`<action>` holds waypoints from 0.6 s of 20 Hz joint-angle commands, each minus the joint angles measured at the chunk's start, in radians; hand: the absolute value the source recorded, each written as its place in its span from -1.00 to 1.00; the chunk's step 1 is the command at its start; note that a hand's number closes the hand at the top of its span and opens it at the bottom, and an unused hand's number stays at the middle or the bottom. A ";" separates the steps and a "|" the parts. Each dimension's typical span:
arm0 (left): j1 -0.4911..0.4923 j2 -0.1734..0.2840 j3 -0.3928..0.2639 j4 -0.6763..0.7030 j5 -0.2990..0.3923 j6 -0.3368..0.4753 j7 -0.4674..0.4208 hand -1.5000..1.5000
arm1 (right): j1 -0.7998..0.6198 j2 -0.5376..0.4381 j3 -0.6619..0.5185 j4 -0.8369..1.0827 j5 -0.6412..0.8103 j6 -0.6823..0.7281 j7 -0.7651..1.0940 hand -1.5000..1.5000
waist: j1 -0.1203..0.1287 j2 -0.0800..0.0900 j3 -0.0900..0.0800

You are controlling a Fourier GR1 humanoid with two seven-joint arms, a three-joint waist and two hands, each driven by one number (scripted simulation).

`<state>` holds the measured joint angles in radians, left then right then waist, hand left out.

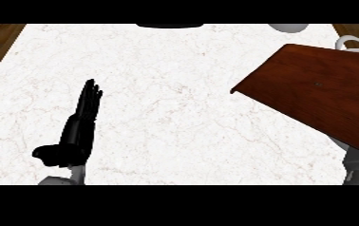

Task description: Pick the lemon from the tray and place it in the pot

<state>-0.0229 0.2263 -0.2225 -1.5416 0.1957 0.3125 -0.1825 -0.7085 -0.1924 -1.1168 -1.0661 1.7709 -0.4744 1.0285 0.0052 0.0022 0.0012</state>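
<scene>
The left hand (pixel 79 125) rests open, fingers straight, on the near left of the white marbled desk (pixel 168 101). The dark brown wooden tray (pixel 308 87) is tipped up off the desk at the far right. No lemon or right hand shows; reaching without sight of the fruit risks missing it.

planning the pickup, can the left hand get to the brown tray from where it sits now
Probably, but only its near corner. The left hand rests open at the lower left, and only bare counter lies between it and the tray at the right, so nothing blocks the way. It would be a cross-body stretch.
</scene>
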 commanded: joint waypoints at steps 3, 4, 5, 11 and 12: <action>0.018 0.003 -0.002 -0.011 -0.005 -0.003 0.001 0.00 | 0.033 0.061 0.010 -0.174 -0.038 -0.399 0.014 -1.00 | 0.004 -0.002 0.000; 0.049 0.008 -0.013 -0.035 -0.004 -0.013 -0.004 0.00 | 0.049 0.052 -0.005 -0.179 -0.081 -0.430 -0.004 -1.00 | 0.005 -0.004 0.001; 0.017 0.003 0.012 -0.020 0.018 -0.015 0.009 0.00 | 0.048 0.068 -0.002 -0.213 -0.065 -0.448 0.012 -1.00 | -0.001 -0.003 -0.001; 0.014 -0.026 -0.022 -0.052 -0.034 0.034 0.048 0.00 | 0.174 0.189 0.023 -0.423 -0.146 -0.505 0.006 -1.00 | -0.010 -0.007 -0.001; 0.024 -0.044 -0.021 -0.002 -0.014 0.004 0.009 0.00 | 0.173 0.190 0.036 -0.423 -0.124 -0.524 0.006 -1.00 | -0.007 -0.004 -0.002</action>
<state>-0.0080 0.2091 -0.2293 -1.5645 0.1827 0.3241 -0.1608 -0.5817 -0.0375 -1.1080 -1.4102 1.6673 -0.8745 0.9867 -0.0025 -0.0027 0.0003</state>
